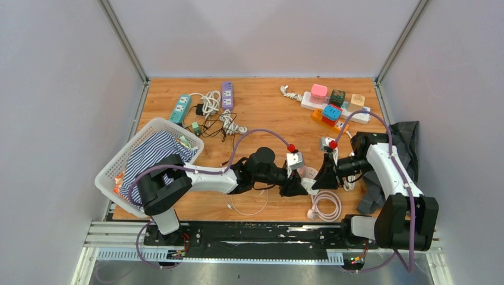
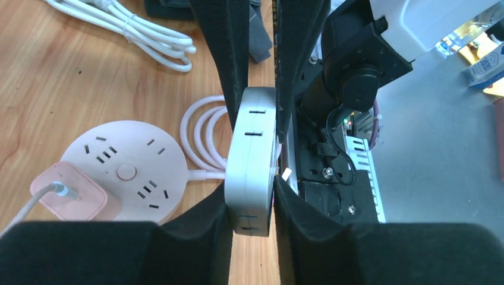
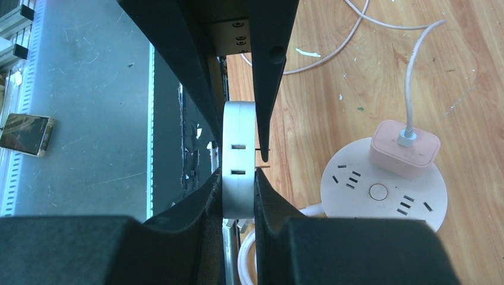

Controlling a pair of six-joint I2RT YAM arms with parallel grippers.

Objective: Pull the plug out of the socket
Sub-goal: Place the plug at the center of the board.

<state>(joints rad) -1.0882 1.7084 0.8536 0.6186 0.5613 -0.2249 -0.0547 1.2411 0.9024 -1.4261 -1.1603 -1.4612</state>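
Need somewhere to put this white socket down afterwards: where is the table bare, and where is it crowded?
Bare wood at the back centre, between the purple strip and the white strip of coloured plugs. Crowded: cable tangle back left, basket on the left, pink socket and coiled cord front centre.

Left gripper [image 2: 252, 205] — black padded fingers rising from the bottom edge — is closed on a white round-edged plastic socket block [image 2: 254, 148]. The block is held on edge at frame centre, slot pairs facing the camera. Right gripper [image 2: 260, 113], entering from the top edge, pinches the block's upper end.

Lower left: round pink plastic socket hub [image 2: 136, 160] flat on the wooden tabletop [image 2: 71, 77] — square pink plug [image 2: 71, 193] with pale lead seated on its left side. Pink cord coil [image 2: 202, 136] lies between hub and block.

Upper left: bundled white cable [image 2: 136, 29].
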